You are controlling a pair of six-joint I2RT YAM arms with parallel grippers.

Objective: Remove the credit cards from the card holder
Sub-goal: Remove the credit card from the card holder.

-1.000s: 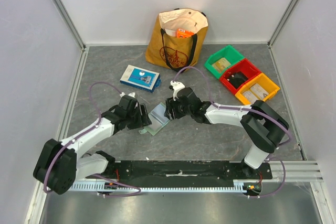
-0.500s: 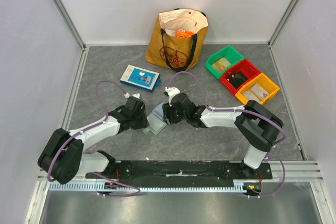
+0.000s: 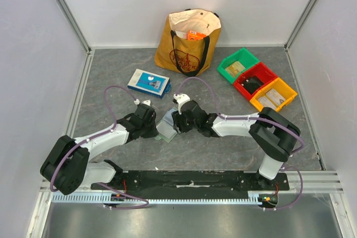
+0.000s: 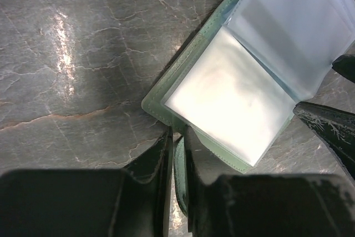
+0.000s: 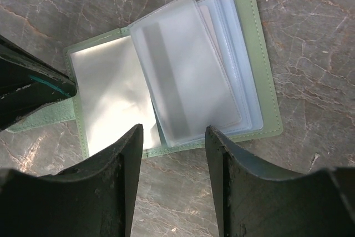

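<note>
Opening step: the left hand (image 4: 177,162) pinches the card holder (image 5: 256,70) by its green flap. The right hand (image 5: 173,133) hovers half open, empty, above the clear pockets (image 5: 188,76). The next move probably calls for finding and gripping a card edge.

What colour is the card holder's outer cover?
The card holder cover is pale green, clearest in the right wrist view.

A pale green cover is seen on the card holder (image 5: 260,81), and its clear pockets (image 5: 188,76) are tinged faintly blue. The table (image 5: 310,37) is marbled grey with pale veins. The mustard bag (image 3: 189,43) is printed in red. The box (image 3: 148,82) is coloured blue and white. Beside it are ranged a green bin (image 3: 226,62), a red bin (image 3: 266,69) and a yellow bin (image 3: 287,87).
</note>
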